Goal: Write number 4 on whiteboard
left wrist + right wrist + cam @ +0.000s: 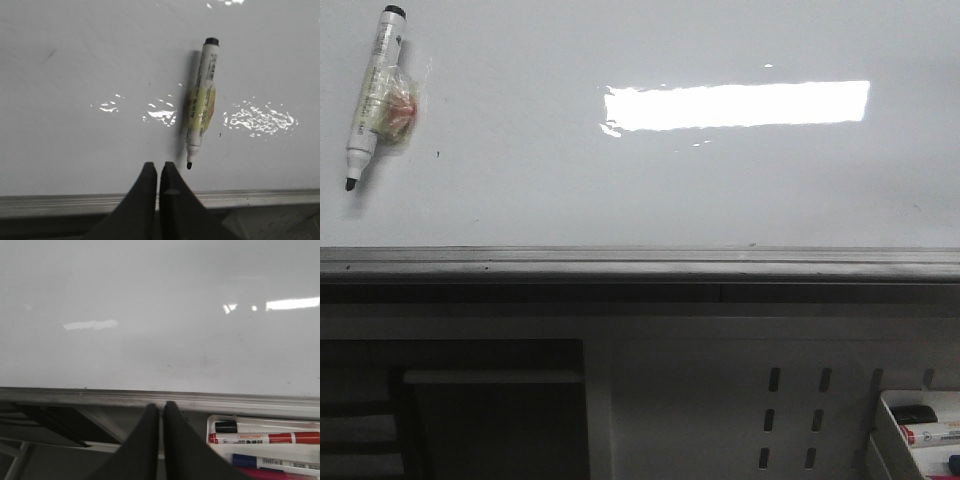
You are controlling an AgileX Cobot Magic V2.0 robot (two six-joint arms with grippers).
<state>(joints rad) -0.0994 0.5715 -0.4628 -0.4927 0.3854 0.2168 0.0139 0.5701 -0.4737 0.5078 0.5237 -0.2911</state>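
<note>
The whiteboard (650, 190) is glossy white with a grey metal lower edge, and it bears no number 4. An uncapped black-tipped white marker (375, 95) with tape round its middle lies on it at the far left, tip toward the board's lower edge. In the left wrist view the marker (201, 110) lies just beyond my left gripper (158, 166), which is shut and empty over the board's lower edge. My right gripper (161, 406) is shut and empty, just below the board's metal edge (150, 396). Neither gripper shows in the front view.
A white tray (892, 420) with several markers, one red (265, 438), sits below the board at the right. A perforated grey panel (790, 420) and a dark opening (490, 420) lie under the board's edge. A bright light reflection (735, 105) shows on the board.
</note>
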